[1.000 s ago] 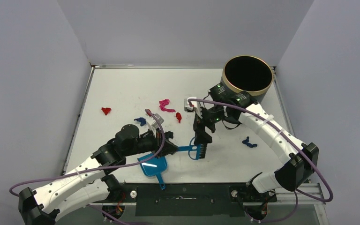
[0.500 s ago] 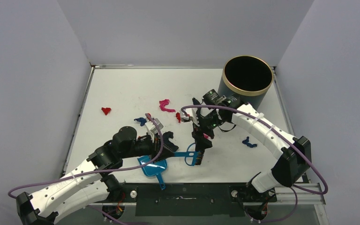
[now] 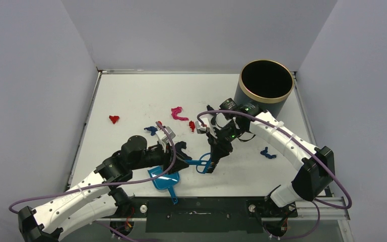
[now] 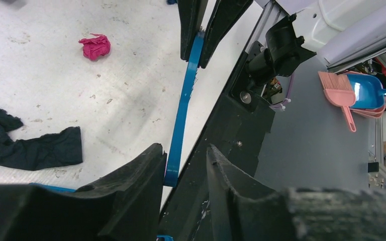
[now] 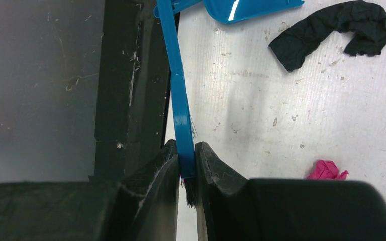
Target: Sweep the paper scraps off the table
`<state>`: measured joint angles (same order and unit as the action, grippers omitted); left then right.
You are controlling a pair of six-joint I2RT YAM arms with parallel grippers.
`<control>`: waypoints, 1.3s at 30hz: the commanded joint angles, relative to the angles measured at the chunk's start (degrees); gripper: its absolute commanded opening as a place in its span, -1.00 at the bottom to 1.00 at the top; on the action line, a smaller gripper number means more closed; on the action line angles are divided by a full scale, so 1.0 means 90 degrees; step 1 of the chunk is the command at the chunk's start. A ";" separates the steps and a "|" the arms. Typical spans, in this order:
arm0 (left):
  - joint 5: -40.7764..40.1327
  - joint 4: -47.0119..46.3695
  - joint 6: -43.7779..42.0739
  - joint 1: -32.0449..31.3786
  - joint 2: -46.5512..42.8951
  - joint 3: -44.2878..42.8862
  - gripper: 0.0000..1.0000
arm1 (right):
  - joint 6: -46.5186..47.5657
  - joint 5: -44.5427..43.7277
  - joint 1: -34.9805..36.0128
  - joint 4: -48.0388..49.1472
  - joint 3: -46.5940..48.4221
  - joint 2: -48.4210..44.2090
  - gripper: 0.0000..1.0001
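Over the table's (image 3: 131, 96) front middle, my right gripper (image 3: 215, 154) (image 5: 186, 145) is shut on the head end of the blue hand brush (image 3: 204, 162) (image 5: 180, 100), black bristles between its fingers. The left gripper (image 3: 184, 159) (image 4: 183, 148) stands open around the handle tip of that brush (image 4: 183, 105), which lies against one finger with a gap to the other. Paper scraps lie scattered: red (image 3: 114, 119), magenta (image 3: 178, 113), dark blue (image 3: 151, 130), red (image 3: 192, 126), blue (image 3: 268, 153). A black scrap (image 4: 30, 145) (image 5: 331, 30) and a magenta lump (image 4: 95, 46) (image 5: 326, 170) show in the wrist views.
A blue dustpan (image 3: 164, 177) (image 5: 246, 9) lies at the table's front edge below the left gripper. A tall dark bin with a gold rim (image 3: 265, 85) stands at the back right. White walls close in the left, back and right. The black mounting rail (image 4: 241, 125) runs along the front.
My right gripper has closed on the brush head. The left gripper has let go of the handle and opened. The brush has shifted slightly left and down.
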<state>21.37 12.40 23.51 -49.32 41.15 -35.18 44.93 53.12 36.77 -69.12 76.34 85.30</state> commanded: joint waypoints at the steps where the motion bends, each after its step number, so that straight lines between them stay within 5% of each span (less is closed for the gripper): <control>1: 0.0358 -0.0533 -0.0072 0.0021 0.0073 0.0041 -0.29 | 0.0281 0.0571 -0.0091 -0.0023 0.0173 0.0053 -0.89; 11: 0.0530 -0.0723 -0.0092 0.0032 0.0234 0.0080 -0.57 | 0.0174 0.0635 -0.0093 -0.0030 0.0158 0.0100 -0.89; 39: 0.0829 -0.1144 0.0002 0.0301 0.0559 0.0166 -0.86 | -0.0170 0.0788 -0.0143 0.0249 -0.0002 0.0188 -0.89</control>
<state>27.14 6.39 23.22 -47.29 46.70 -33.43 43.86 57.25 35.92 -69.95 76.36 86.63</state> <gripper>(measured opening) 0.106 0.149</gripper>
